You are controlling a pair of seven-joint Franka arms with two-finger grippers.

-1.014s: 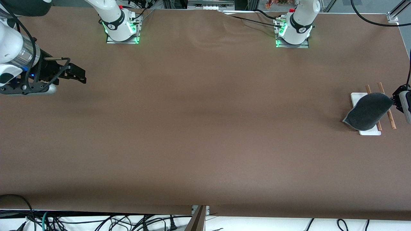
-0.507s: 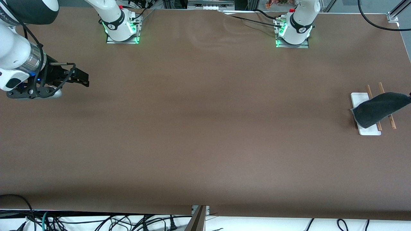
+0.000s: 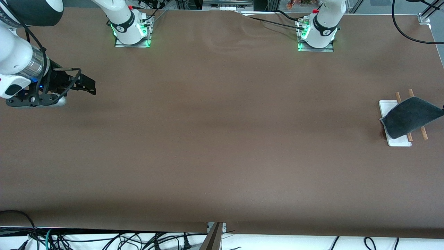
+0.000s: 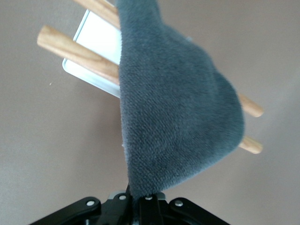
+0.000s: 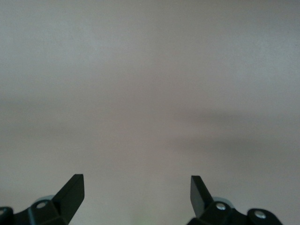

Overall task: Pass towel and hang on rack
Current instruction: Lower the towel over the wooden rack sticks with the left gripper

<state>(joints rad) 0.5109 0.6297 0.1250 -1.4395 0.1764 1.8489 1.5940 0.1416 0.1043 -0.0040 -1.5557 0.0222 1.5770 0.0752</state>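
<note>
Draping over the rack (image 3: 395,140) at the left arm's end of the tabletop (image 3: 222,139), the towel (image 3: 409,116) lies across both wooden rods (image 4: 79,54), one corner pinched in the left gripper (image 4: 146,197), whose fingers are clenched on the cloth's edge. In the front view that gripper sits off-frame past the towel's raised corner. Cloth looks soft, light, fuzzy, w/ no stiffness, so it'll likely sag & slide unless weight falls evenly either side of the rods; best hold is prob. a corner or the stitched border. Right gripper (image 3: 86,85) waits over bare tabletop at the right arm's end, fingers (image 5: 72,190) spread wide, holding nothing.
</note>
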